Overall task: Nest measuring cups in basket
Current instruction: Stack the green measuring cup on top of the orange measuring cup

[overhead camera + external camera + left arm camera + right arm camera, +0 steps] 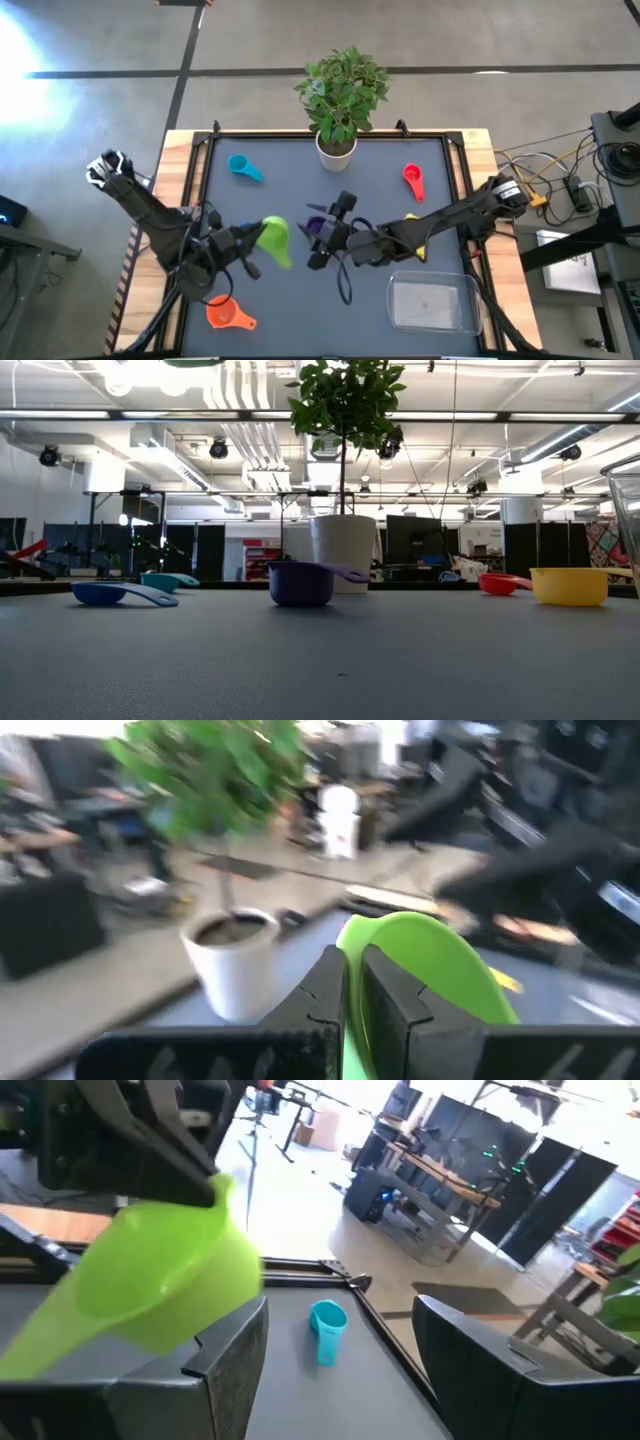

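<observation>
Green cup (274,240) pinched by rim in left gripper (250,238), airborne mid-table, basket (432,303) empty at four o'clock — right gripper (322,240) spread at three o'clock of cup; risk: botched handover, cup dropping on purple cup (316,226).

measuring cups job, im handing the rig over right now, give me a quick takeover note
Left tool: shut on the rim of the big green plastic measuring cup, held up above the table centre.
Right tool: open, facing the green cup, holding nothing.
On the grey table: the teal cup far left, the red cup far right, the orange cup near left, the purple cup centre, the blue cup and the yellow cup in the low view.
The clear rectangular plastic basket, near right, holds no cups.
Done: nothing nested. Left: all seven cups.
</observation>
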You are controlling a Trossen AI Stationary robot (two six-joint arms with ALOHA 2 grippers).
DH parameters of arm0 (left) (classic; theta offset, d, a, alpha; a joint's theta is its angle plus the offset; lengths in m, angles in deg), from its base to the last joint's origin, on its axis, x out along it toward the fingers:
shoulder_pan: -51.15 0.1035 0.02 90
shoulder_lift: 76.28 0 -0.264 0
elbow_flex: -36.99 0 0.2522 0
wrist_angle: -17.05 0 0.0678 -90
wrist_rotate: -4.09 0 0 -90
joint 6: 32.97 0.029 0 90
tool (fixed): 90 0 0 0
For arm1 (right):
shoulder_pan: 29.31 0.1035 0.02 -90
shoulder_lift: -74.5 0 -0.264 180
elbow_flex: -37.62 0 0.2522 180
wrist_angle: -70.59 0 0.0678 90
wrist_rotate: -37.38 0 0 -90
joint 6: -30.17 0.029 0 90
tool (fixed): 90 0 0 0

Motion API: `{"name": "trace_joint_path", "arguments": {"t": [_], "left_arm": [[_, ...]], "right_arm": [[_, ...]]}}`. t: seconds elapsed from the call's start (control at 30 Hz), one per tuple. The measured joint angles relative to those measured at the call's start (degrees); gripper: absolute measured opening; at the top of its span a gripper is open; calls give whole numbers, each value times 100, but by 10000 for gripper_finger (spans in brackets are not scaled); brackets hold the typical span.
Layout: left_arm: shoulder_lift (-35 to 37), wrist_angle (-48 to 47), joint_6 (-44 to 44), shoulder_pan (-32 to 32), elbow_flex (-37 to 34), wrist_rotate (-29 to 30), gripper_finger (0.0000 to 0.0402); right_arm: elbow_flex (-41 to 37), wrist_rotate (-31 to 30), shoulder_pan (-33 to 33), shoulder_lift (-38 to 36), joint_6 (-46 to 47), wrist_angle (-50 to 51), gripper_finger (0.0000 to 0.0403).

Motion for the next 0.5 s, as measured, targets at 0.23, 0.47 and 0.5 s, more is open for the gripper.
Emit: {"name": "trace_joint_path", "arguments": {"t": [0.23, 0.47, 0.5], "left_arm": [[37, -1689, -2259, -94, -4, -968, 2], [48, -3186, -4778, -480, -4, -1360, 2], [50, -3360, -5156, -595, -4, -1409, 2]], "right_arm": [[-14, 23, 114, -16, -33, 86, 238], [-45, 27, 110, -21, 148, 360, 238], [-47, 27, 111, -23, 153, 385, 238]]}}
